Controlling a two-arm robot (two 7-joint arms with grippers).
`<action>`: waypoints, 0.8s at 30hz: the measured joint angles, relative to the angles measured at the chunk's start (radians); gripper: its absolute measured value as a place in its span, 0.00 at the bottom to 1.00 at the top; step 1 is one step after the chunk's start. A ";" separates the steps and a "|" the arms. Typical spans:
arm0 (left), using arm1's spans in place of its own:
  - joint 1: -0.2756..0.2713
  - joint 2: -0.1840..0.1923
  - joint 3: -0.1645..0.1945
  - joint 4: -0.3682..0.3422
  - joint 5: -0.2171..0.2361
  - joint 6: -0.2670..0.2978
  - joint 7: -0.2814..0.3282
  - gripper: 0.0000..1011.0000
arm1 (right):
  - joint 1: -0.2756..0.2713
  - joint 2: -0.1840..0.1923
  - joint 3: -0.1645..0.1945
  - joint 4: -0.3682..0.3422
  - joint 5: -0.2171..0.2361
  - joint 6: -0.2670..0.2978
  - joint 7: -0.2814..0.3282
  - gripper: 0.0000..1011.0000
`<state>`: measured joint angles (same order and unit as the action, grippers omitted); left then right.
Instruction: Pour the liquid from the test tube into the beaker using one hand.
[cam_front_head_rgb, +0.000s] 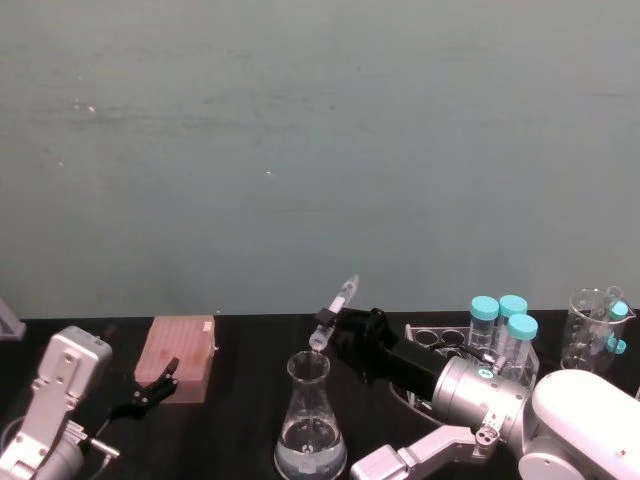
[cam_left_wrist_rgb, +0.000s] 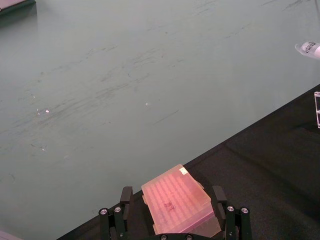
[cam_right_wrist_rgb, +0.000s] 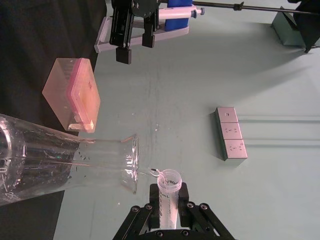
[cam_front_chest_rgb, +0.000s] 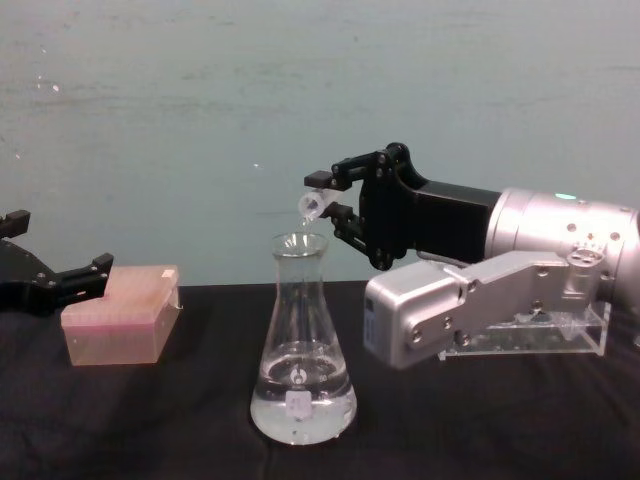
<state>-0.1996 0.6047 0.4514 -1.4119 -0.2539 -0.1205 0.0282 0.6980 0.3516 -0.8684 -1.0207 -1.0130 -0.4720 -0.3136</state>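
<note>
While the small slim clear plastic test tube (cam_front_head_rgb: 338, 300) tips its mouth over the rim of the tall clear glass cone-shaped beaker (cam_front_chest_rgb: 300, 340), the right hand (cam_front_chest_rgb: 325, 197) grips it tight. Clear liquid (cam_front_chest_rgb: 300, 410) sits in the beaker's bottom. If the mouth slips sideways, drops could land on the black bench (cam_front_chest_rgb: 500, 430). The left hand (cam_front_head_rgb: 152, 390) hangs open near the pink plastic box (cam_front_head_rgb: 180, 355).

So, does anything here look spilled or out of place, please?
Nothing stands out. The right gripper holds the test tube tilted over the upright beaker; no spill shows on the table. The left gripper sits open beside the pink box.
</note>
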 joint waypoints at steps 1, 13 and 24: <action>0.000 0.000 0.000 0.000 0.000 0.000 0.000 0.99 | 0.001 0.000 -0.001 0.000 -0.001 0.001 -0.001 0.21; 0.000 0.000 0.000 0.000 0.000 0.000 0.000 0.99 | 0.016 0.000 -0.023 0.009 -0.026 0.012 -0.026 0.21; 0.000 0.000 0.000 0.000 0.000 0.000 0.000 0.99 | 0.028 0.004 -0.038 0.012 -0.041 0.018 -0.039 0.21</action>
<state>-0.1995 0.6047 0.4514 -1.4120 -0.2539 -0.1205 0.0283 0.7258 0.3559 -0.9069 -1.0085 -1.0540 -0.4538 -0.3526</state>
